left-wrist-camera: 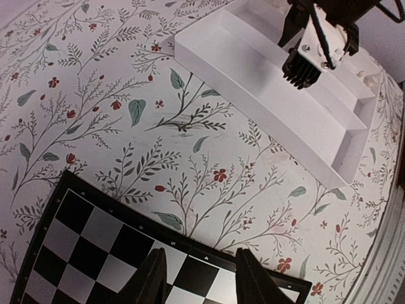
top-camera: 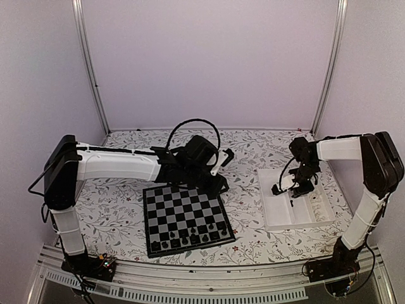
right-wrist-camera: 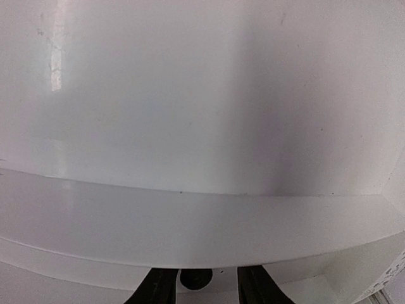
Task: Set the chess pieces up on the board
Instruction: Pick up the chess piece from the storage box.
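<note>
- One board (top-camera: 183, 212) lies toward the table's near edge. The black chess pieces (top-camera: 184, 240) stand on its two nearest rows, roughly a dozen, too small to count exactly.
- One white tray (top-camera: 281, 215) sits right of the board, with a strip of flowered cloth (top-camera: 247, 209) between them.
- The left gripper (left-wrist-camera: 202, 282) hovers over the board's far border, fingers spread, nothing between.
- The right gripper (right-wrist-camera: 199, 288) is down inside the tray with a small dark round thing (right-wrist-camera: 196, 277) between its fingers. I cannot tell if it is pinched.
</note>
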`<state>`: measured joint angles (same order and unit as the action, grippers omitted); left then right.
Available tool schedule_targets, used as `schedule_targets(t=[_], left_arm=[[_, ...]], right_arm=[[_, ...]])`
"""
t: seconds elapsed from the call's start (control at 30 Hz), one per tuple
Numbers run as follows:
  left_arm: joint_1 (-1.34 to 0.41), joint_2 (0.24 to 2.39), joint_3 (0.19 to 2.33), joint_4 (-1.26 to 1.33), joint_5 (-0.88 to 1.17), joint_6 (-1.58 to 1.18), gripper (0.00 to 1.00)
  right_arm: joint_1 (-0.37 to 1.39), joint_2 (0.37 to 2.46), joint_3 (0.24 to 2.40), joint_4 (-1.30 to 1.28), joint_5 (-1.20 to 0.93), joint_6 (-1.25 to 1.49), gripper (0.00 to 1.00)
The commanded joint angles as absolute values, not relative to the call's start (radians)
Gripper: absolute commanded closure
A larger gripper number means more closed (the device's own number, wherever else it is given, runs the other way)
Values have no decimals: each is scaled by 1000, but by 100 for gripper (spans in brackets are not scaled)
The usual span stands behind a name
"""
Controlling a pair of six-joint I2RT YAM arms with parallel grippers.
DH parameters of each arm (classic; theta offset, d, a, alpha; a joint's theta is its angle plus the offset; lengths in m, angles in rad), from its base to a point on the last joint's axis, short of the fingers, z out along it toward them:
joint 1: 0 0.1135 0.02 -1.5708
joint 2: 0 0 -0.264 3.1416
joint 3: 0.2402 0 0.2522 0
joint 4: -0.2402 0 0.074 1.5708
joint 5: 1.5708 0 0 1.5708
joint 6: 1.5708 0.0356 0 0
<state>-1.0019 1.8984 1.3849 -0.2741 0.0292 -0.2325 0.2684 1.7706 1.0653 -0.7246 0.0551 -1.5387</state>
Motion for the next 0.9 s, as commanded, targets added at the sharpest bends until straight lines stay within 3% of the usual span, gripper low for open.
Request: schedule_targets(t=[0.0, 0.27, 0.87], left_arm=[[-1016, 1859, 1372, -250, 21, -230, 60], [-1020, 1861, 1364, -241, 27, -226, 60], [-1025, 1832, 1333, -204, 43, -227, 60]], right_arm=[[278, 1791, 1039, -720, 97, -1572, 65], [274, 1800, 1054, -787, 123, -1519, 66], [208, 1806, 1144, -882, 18, -1350, 83]])
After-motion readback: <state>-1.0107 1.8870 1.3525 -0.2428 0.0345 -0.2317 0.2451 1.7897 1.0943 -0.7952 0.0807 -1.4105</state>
